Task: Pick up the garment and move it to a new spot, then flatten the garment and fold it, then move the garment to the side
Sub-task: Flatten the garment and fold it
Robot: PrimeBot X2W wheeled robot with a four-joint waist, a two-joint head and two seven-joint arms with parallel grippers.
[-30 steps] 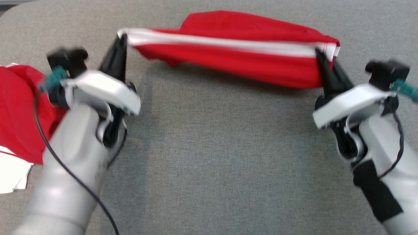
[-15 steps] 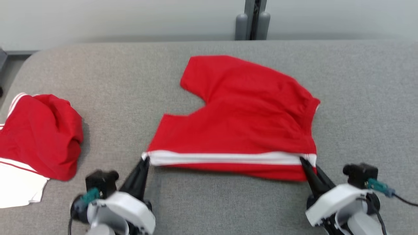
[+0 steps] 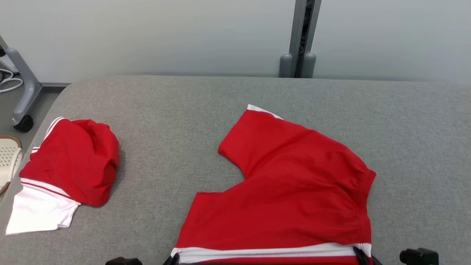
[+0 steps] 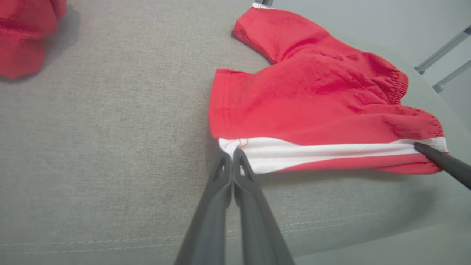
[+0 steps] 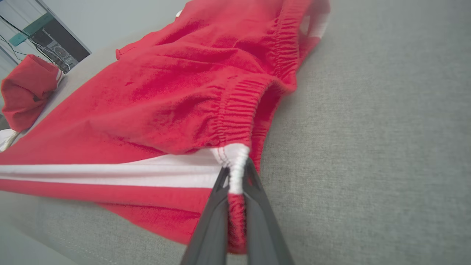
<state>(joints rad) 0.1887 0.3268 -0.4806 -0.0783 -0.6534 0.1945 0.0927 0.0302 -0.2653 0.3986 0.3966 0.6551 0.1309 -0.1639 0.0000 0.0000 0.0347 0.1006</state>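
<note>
The garment is a pair of red shorts with a white side stripe. It lies spread on the grey table, its striped edge toward the near side. My left gripper is shut on the leg-hem end of the white stripe and shows at the head view's bottom edge. My right gripper is shut on the elastic waistband end of the stripe, low in the head view. One dark finger of the right gripper reaches into the left wrist view.
A second red and white garment lies bunched at the table's left end. Off that end are a cream perforated basket and a grey wheeled stand. A grey post stands behind the table. The front edge is close to both grippers.
The garment was stretched in the air between both grippers and now lies spread on the table, drawn toward the near edge. The head camera has tilted up, so the arms have mostly dropped out of view.
</note>
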